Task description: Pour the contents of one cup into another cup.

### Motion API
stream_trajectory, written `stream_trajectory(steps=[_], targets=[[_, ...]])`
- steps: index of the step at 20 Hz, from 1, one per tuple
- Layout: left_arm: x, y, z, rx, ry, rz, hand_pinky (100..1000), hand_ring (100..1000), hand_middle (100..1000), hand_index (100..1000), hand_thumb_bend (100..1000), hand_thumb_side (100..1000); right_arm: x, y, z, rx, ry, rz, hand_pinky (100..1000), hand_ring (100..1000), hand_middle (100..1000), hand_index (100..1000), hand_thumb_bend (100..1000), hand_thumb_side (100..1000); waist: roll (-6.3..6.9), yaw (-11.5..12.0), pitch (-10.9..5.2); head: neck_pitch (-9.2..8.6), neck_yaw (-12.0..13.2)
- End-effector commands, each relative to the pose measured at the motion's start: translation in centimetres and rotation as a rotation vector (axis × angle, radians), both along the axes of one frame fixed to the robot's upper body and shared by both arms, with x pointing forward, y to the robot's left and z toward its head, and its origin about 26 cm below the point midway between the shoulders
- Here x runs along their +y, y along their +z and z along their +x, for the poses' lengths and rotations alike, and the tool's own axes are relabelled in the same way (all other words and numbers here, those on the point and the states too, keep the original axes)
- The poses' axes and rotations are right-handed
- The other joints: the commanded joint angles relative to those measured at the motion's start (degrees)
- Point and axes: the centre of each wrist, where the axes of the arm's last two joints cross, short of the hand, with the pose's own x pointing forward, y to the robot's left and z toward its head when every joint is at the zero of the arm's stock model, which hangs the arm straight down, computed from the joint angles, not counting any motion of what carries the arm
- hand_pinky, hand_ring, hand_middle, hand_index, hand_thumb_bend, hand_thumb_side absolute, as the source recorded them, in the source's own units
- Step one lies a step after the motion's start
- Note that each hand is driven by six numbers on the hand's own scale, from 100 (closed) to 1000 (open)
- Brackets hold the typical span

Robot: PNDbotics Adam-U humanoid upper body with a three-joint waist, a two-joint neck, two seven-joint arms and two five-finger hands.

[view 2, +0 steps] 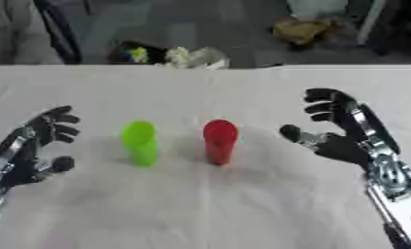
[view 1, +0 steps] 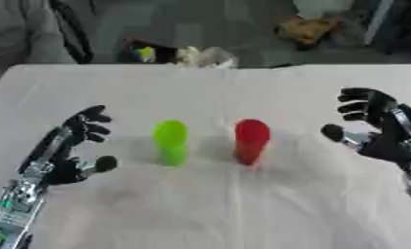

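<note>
Two cups are standing near the middle of the white table, side by side and apart; the green cup is sitting at about nine o'clock from the red cup, and a strip of bare cloth is showing between them; both are standing upright, long axes running vertical, mouths pointing up toward the camera; what is inside either one I cannot make out. The left hand is hovering at nine o'clock from the green cup, well clear of it, palm turned toward the cups, fingers spread and only lightly bent, thumb sticking out toward the cup, holding nothing. The right hand is hovering at three o'clock from the red cup, near it but not touching, fingers fanned out and relaxed, thumb reaching toward the cup, also holding nothing. Off at twelve o'clock, past the table's far edge, a heap of pale and coloured clutter is lying on the floor.
</note>
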Motion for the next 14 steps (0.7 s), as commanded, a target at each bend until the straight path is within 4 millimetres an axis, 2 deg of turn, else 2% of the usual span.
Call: stream_trajectory(steps=[1, 4, 7, 14], targets=[[0.17, 0.83, 0.0, -0.027, 0.004, 0.004, 675, 723, 757, 938, 1000, 629, -0.09, 0.51, 0.07, -0.015, 0.003, -0.016, 726, 729, 738, 816, 780, 424, 0.08, 0.12, -1.28, 0.15, -0.05], [-0.01, 0.7, 0.01, -0.022, -0.003, 0.003, 668, 723, 757, 938, 1000, 633, 0.08, 0.22, 0.06, -0.006, 0.01, -0.021, 727, 730, 738, 816, 771, 421, 0.13, 0.11, -1.34, 0.34, -0.28], [-0.28, 0.62, 0.02, -0.015, -0.012, 0.006, 664, 719, 757, 942, 1000, 637, 0.21, 0.11, 0.07, -0.005, 0.013, -0.022, 727, 729, 738, 816, 762, 455, 0.2, 0.03, -1.43, 0.33, -0.38], [-0.54, 0.73, -0.07, -0.016, -0.015, 0.007, 663, 719, 757, 942, 1000, 639, 0.25, -0.02, 0.03, -0.008, 0.012, -0.021, 728, 729, 738, 817, 754, 446, 0.24, -0.21, -1.73, 0.03, -0.29]])
